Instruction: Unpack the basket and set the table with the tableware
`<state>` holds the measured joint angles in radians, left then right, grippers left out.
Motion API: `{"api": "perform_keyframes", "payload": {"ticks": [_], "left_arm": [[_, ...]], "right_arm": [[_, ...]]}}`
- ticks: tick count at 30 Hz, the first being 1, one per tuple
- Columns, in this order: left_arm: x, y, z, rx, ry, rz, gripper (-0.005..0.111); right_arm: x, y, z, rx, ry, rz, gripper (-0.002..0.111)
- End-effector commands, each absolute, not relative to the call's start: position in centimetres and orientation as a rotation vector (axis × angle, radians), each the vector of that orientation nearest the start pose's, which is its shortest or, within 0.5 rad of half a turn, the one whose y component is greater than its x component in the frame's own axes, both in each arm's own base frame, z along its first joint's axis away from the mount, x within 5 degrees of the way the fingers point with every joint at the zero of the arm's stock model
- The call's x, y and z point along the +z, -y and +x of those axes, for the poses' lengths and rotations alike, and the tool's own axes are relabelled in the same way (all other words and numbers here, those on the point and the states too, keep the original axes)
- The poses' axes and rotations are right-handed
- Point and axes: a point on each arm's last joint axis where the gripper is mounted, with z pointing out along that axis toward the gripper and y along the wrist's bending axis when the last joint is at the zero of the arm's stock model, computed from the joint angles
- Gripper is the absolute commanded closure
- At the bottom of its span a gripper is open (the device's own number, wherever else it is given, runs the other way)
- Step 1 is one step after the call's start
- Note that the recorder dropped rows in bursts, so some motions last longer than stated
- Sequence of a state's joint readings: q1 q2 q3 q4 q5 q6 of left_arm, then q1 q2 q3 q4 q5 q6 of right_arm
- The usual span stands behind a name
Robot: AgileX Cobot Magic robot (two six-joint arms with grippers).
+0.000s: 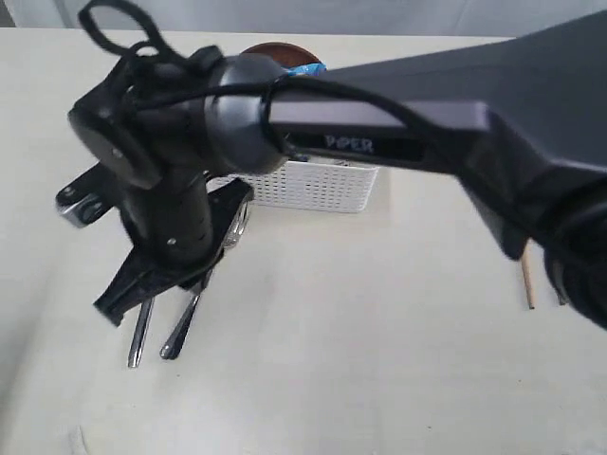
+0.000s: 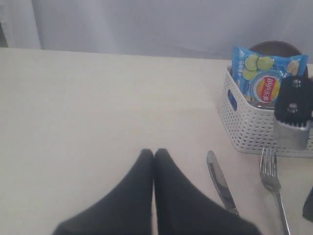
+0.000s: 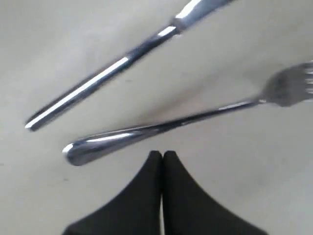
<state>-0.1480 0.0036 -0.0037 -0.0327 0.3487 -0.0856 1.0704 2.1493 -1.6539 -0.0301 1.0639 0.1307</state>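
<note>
Black right arm (image 1: 398,118) partly hides basket (image 1: 313,187); chip bag (image 2: 264,81) inside.

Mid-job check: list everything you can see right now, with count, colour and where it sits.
basket: one, white, perforated, on the table
chip bag: one, blue, standing in the basket
plate: one, brown, in the basket behind the chip bag, mostly hidden
knife: one, steel, flat on the table near the basket
fork: one, steel, flat beside the knife, not touching it
chopsticks: two seen, wooden, on the table away from the basket, partly hidden by the right arm
table: one, cream
right arm: one, dark grey, reaching across over the basket
left pincer: black, shut, empty
right pincer: black, shut, empty, by the fork's handle end
</note>
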Motion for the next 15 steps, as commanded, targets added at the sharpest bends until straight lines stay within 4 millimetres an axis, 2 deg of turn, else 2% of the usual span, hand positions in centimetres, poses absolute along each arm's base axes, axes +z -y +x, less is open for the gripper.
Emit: {"api": "perform_keyframes", "payload": {"ticks": [1, 6, 15], "left_arm": [[18.2, 0.9, 5.3, -0.196, -1.834, 0.044, 0.107], [18.2, 0.9, 5.3, -0.196, -1.834, 0.044, 0.107], [18.2, 0.9, 5.3, -0.196, -1.834, 0.044, 0.107]], "right_arm": [[16.2, -35.7, 24.6, -0.017, -2.774, -1.277, 0.109], [14.8, -34.2, 27.3, -0.007, -2.821, -1.157, 0.109], [12.6, -34.8, 26.9, 0.033, -2.874, -1.174, 0.109]]}}
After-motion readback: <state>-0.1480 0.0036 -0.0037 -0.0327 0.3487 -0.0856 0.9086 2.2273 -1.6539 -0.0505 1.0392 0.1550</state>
